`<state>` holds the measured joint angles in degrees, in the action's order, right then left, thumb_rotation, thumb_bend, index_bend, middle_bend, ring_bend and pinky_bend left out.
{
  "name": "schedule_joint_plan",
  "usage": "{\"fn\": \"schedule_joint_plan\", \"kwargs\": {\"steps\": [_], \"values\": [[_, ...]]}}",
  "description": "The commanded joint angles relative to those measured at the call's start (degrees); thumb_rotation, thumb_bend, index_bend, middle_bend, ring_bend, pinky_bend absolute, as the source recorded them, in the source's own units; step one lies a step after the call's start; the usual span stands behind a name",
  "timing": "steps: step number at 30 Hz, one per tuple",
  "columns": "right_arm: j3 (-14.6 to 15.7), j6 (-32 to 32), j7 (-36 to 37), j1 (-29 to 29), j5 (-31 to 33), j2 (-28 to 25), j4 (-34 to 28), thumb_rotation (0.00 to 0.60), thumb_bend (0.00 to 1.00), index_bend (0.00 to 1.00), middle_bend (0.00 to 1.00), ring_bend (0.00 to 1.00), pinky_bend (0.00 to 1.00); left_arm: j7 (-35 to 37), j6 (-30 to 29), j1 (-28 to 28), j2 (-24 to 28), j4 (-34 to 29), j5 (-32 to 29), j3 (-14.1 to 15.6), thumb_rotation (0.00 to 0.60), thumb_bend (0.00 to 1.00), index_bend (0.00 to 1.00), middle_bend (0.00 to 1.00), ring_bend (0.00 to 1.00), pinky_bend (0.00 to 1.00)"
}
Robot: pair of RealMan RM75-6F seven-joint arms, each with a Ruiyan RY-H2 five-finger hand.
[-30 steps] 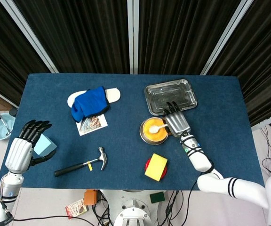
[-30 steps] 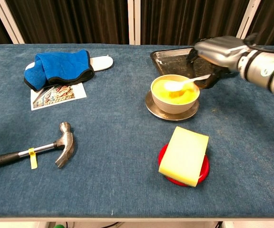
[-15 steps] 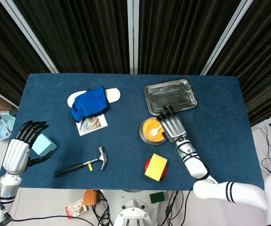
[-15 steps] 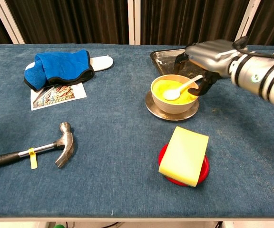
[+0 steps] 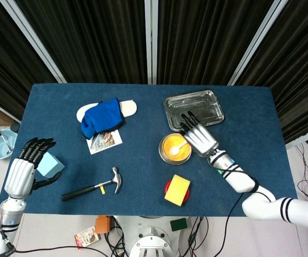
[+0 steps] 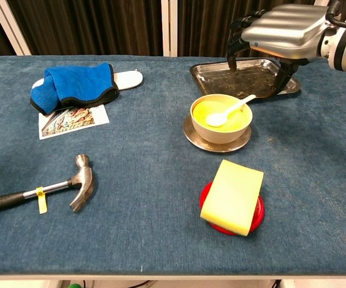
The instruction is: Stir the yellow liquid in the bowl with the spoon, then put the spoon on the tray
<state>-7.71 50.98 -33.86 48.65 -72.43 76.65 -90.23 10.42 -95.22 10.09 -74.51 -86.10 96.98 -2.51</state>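
A tan bowl of yellow liquid stands on a metal saucer at the table's middle right. A white spoon lies in it alone, its scoop in the liquid and its handle leaning on the right rim. My right hand hovers above and to the right of the bowl, over the near edge of the metal tray, fingers spread downward and holding nothing. My left hand hovers at the table's left edge, fingers apart, beside a light blue block.
A yellow sponge on a red disc lies in front of the bowl. A hammer lies at the front left. A blue cloth covers a white object over a picture card at the back left.
My right hand has let go of the spoon and risen above the tray's edge. The spoon now rests in the bowl. The left hand has barely shifted.
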Motion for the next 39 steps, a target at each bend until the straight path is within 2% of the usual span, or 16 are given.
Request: {"fn": "schedule_joint_plan", "kwargs": {"steps": [1, 4, 10, 19, 39], "values": [[1.55, -4.42, 6.53, 2.52, -4.86, 0.08, 4.76, 0.6, 0.24, 0.4, 0.21, 0.0, 0.0, -0.1, 0.28, -0.11, -0.07, -0.18, -0.36, 0.03, 0.6, 0.13, 0.17, 0.15, 0.14, 0.12], [2.13, -6.23, 8.91, 3.7, -6.6, 1.49, 7.98, 0.6, 0.29, 0.42, 0.22, 0.0, 0.0, -0.19, 0.43, -0.22, -0.11, -0.26, -0.67, 0.0, 0.6, 0.13, 0.17, 0.15, 0.14, 0.12], [3.2, -8.43, 12.66, 5.45, -9.42, 4.39, 13.41, 0.6, 0.3, 0.43, 0.22, 0.0, 0.0, -0.07, 0.51, -0.45, -0.12, -0.22, -1.24, -0.18, 0.6, 0.13, 0.17, 0.16, 0.14, 0.12], [3.44, -8.63, 16.75, 6.03, -10.35, 8.11, 19.08, 0.6, 0.33, 0.44, 0.22, 0.0, 0.0, 0.65, 0.98, -0.63, -0.48, 0.6, -1.96, -0.25, 0.6, 0.13, 0.17, 0.16, 0.14, 0.12], [3.31, -8.03, 18.39, 5.63, -9.56, 9.25, 21.69, 0.6, 0.34, 0.51, 0.26, 0.0, 0.0, 1.65, 1.48, -0.59, -1.09, 1.88, -2.32, -0.46, 0.6, 0.13, 0.17, 0.16, 0.14, 0.12]]}}
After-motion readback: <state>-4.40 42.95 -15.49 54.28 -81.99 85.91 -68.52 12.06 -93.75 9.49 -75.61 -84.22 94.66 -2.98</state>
